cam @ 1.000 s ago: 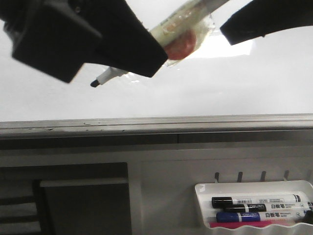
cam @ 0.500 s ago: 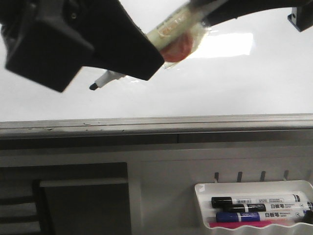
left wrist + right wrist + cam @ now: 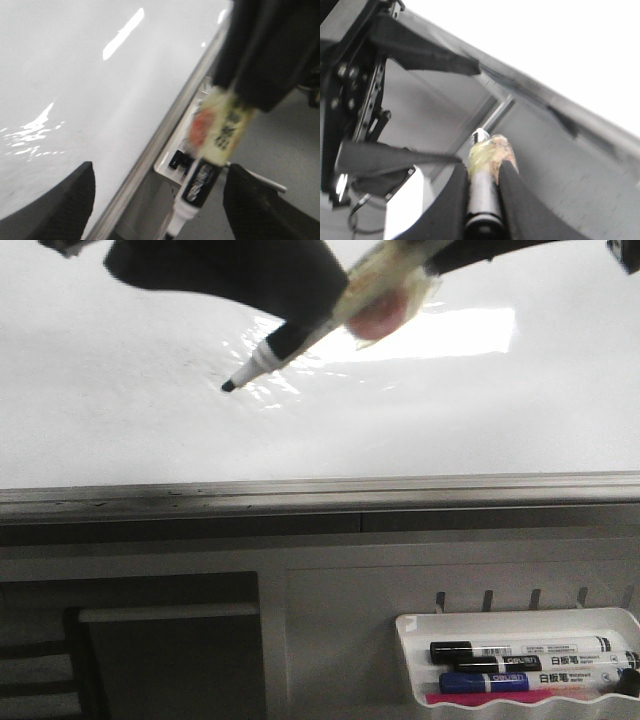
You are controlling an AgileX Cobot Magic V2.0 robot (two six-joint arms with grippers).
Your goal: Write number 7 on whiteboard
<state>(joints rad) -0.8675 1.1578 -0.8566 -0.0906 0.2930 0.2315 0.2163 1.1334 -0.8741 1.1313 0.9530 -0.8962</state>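
Note:
The whiteboard (image 3: 120, 430) fills the upper front view, with a grey rail along its lower edge and bright glare; it also shows in the left wrist view (image 3: 75, 75). No number 7 or dark stroke shows on it. My right gripper (image 3: 484, 167) is shut on a black-and-white marker (image 3: 482, 200) with tape on its barrel. The marker (image 3: 300, 330) slants down to the left with its dark tip at the board; contact is unclear. My left gripper (image 3: 160, 170) is open, its fingers (image 3: 230, 270) on both sides of the marker (image 3: 202, 177) without touching it.
A small white tray (image 3: 410, 625) hangs below the rail at the lower right, holding a black marker (image 3: 520, 650) and a blue marker (image 3: 500, 680). A dark recess lies under the rail at the lower left. The right arm (image 3: 500, 250) crosses the top edge.
The left gripper has risen, mostly out of the front view's top left. The marker has shifted up and right, and more of its barrel shows.

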